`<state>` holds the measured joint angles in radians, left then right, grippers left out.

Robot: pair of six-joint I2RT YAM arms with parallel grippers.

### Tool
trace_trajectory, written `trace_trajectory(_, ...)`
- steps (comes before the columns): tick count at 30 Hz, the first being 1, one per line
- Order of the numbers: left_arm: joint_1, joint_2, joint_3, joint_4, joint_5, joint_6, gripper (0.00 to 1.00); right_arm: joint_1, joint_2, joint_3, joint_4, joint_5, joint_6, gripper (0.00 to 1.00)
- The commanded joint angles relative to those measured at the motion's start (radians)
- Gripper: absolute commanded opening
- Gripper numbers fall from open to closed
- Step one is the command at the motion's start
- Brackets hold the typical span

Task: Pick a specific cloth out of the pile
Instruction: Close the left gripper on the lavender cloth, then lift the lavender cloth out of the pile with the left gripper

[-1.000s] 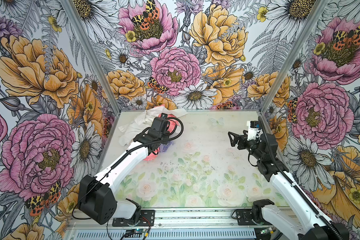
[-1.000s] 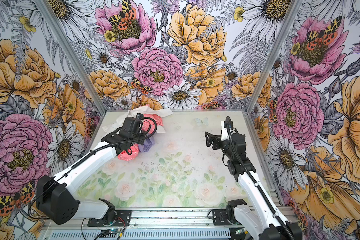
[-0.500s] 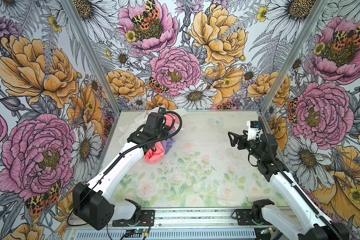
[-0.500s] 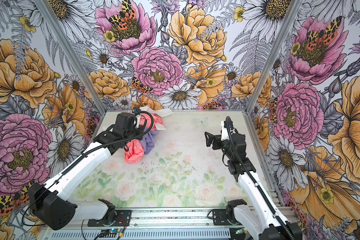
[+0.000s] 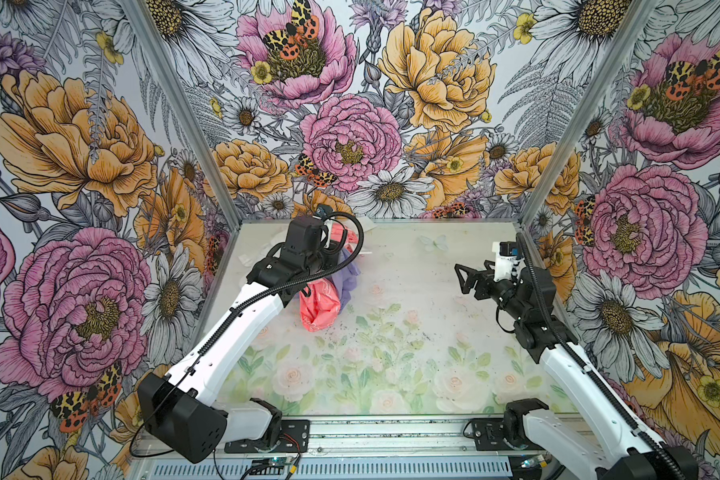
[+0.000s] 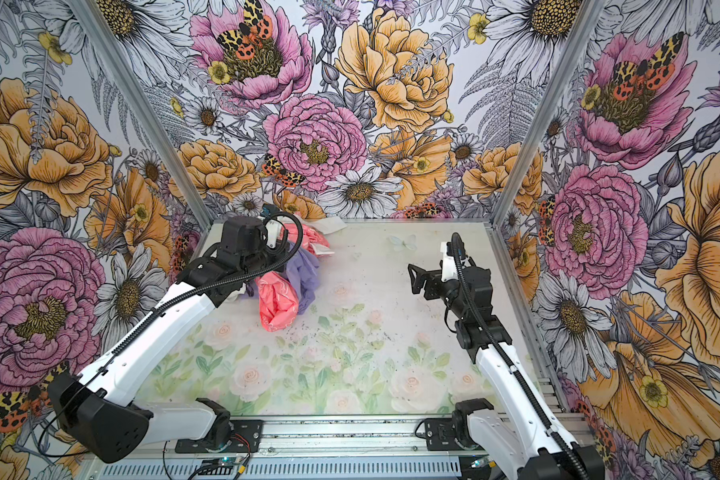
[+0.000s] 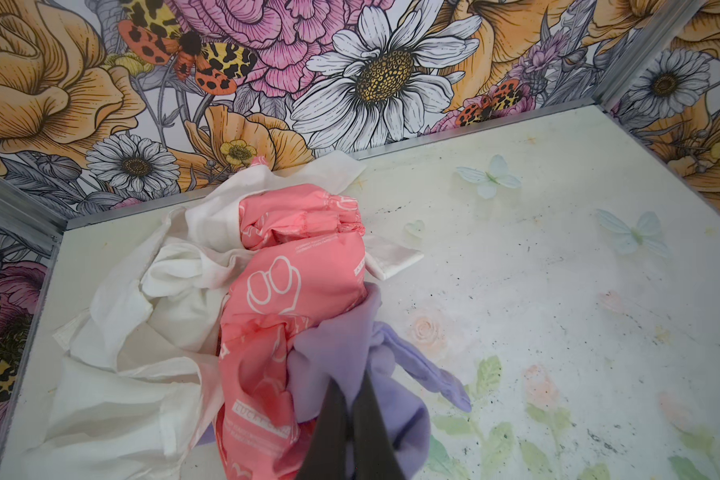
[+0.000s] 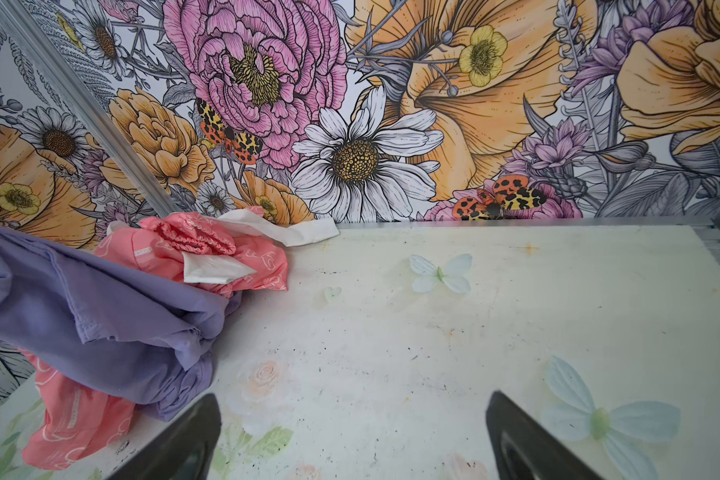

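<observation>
- left hand [image 7: 350, 380] is clamped tight on a bunched fold of the lavender cloth [image 7: 329, 353], with the two dark fingers [image 7: 333, 415] pressed together and fabric puffing out on both sides
- the cloth hangs from that grip near the back left corner of the table [image 5: 412, 299], and I can't tell if its low end touches the surface
- the problem is the coral-pink cloth [image 7: 279, 291] with the white print, which is wrapped right against the lavender and sags down with it in both top views, so it looks tangled in
- I can't see whether the fingers pinch a bit of pink too
- if the arm pulls away from here, my guess is the pink one rides along and you end up with two cloths picked instead of one
- it's a small pinch on soft fabric, so the extra weight could also make the fold slip out
- the white cloth [image 7: 142, 332] lies spread under the rest of the pile [image 7: 300, 216] against the back wall, and one strip sits over the pink, so it might get dragged as well
- right hand [image 8: 354, 399] is wide open and holding nothing, well apart over bare table, so it's no help unless it comes over to pin the pink down
</observation>
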<state>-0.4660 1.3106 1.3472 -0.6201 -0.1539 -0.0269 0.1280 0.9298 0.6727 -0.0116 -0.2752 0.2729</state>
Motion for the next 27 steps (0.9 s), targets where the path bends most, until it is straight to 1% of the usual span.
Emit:
trace_trajectory(1,-0.004,-0.045,0.062,0.092,0.052,-0.007,0.0,0.007,-0.007,0.038,0.0,-0.019,0.007,1.0)
trace_trajectory(5,-0.01,-0.048,0.089,0.091,0.061,-0.005,0.0,0.009,-0.005,0.039,0.0,-0.023,0.008,0.99)
trace_trajectory(11,-0.014,-0.042,0.142,0.099,0.103,-0.006,0.0,0.014,-0.006,0.041,0.0,-0.027,0.01,0.99)
trace_trajectory(17,-0.028,-0.008,0.218,0.099,0.137,0.014,0.0,0.02,-0.005,0.042,0.001,-0.033,0.012,0.99)
trace_trajectory(27,-0.027,0.108,0.443,0.083,0.202,0.027,0.0,0.041,0.013,0.051,0.013,-0.037,0.015,0.99)
